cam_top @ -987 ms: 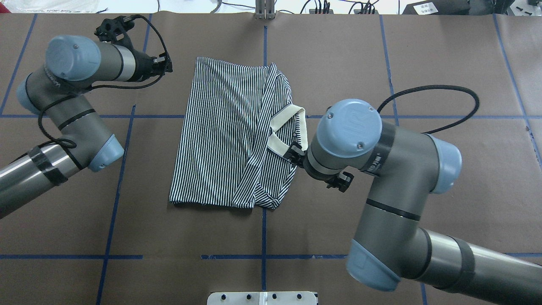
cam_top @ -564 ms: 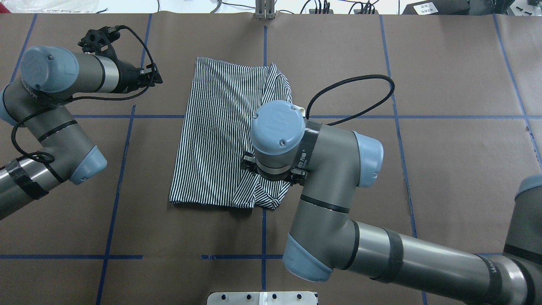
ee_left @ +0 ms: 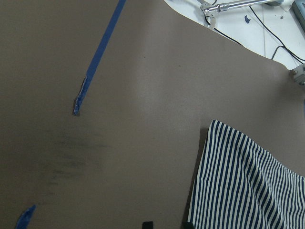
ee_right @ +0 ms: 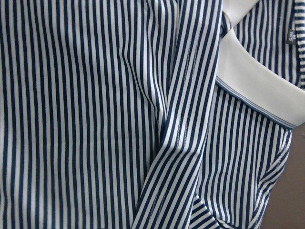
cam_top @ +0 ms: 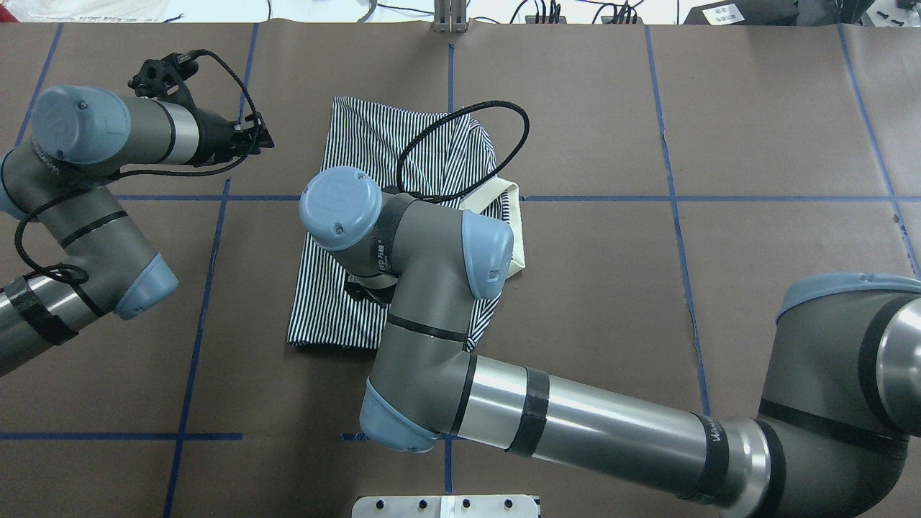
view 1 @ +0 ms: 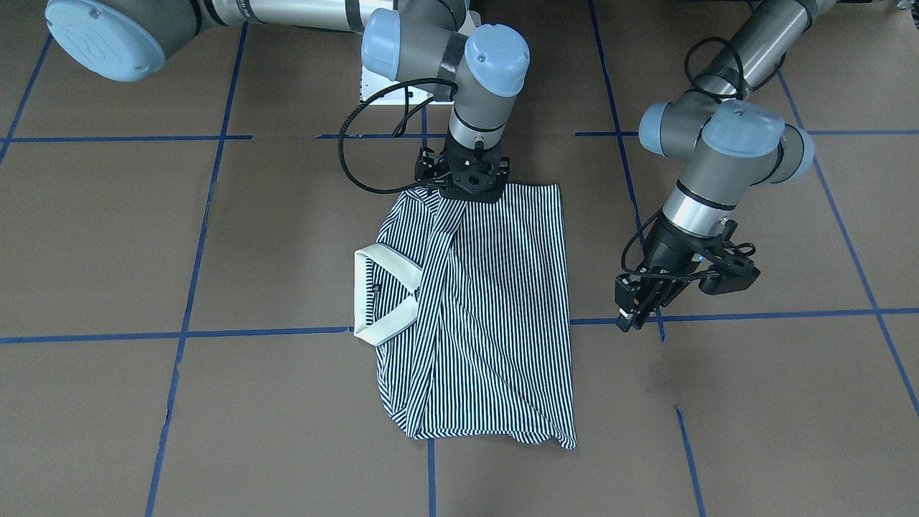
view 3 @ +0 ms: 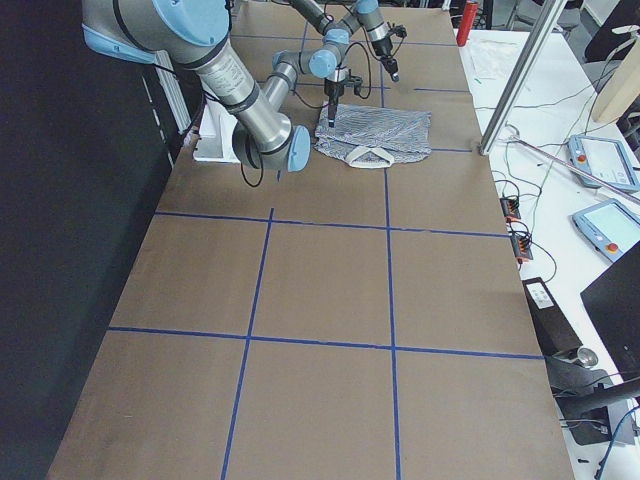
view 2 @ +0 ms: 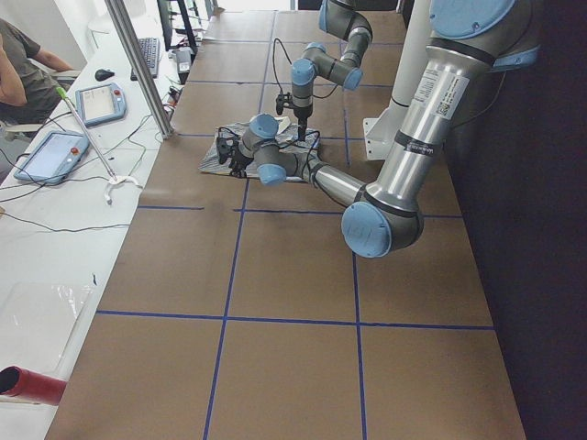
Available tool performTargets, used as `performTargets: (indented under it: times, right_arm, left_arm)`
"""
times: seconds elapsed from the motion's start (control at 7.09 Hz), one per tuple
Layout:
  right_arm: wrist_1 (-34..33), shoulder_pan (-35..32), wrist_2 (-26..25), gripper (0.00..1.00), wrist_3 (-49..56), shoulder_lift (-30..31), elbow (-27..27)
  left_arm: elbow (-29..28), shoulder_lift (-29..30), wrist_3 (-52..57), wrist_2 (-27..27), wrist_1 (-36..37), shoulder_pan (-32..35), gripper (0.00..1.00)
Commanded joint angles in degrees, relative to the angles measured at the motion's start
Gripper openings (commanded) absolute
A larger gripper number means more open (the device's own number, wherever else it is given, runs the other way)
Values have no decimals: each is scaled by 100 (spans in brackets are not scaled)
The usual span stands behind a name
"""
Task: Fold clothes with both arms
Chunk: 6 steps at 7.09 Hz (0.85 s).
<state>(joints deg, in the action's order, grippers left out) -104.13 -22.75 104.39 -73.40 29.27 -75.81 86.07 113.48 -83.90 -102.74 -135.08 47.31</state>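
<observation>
The clothes are one striped polo shirt (view 1: 495,309) lying folded at the table's middle, its cream collar (view 1: 391,260) turned out to one side. From overhead the shirt (cam_top: 360,144) is partly covered by my right arm (cam_top: 432,273). My right gripper (view 1: 467,195) hangs low over the shirt's edge nearest the robot base, jaws spread, and its wrist view shows only striped fabric (ee_right: 76,114) and collar (ee_right: 257,86). My left gripper (view 1: 630,316) hovers over bare table beside the shirt, a small gap between its fingertips (ee_left: 147,224) with nothing in it.
Blue tape lines (cam_top: 209,273) grid the brown table cover. A white base plate (cam_top: 446,506) sits at the robot's edge. A bench along the far side carries tablets (view 2: 101,101) and cables, with a seated person (view 2: 18,73) and a metal post (view 2: 138,64).
My right arm swung from beside the collar across the shirt to its near edge. The left arm drew back a little from the shirt. The shirt kept its shape.
</observation>
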Motion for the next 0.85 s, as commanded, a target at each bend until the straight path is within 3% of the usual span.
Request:
performTargets:
  times: [0.0,0.42,0.71]
  right_arm:
    - [-37,121,2,90,273,-175,460]
    - [-37,200,-33,62,387,-211,515]
    - [-37,314,-199,59,545,-290,628]
  left_arm:
    - [15,-1,-144,-17,0,-3,33]
    - [-20,-10,-153,-123,0,-3,33]
    - [-29,-10,-153,-123,0,-3,33]
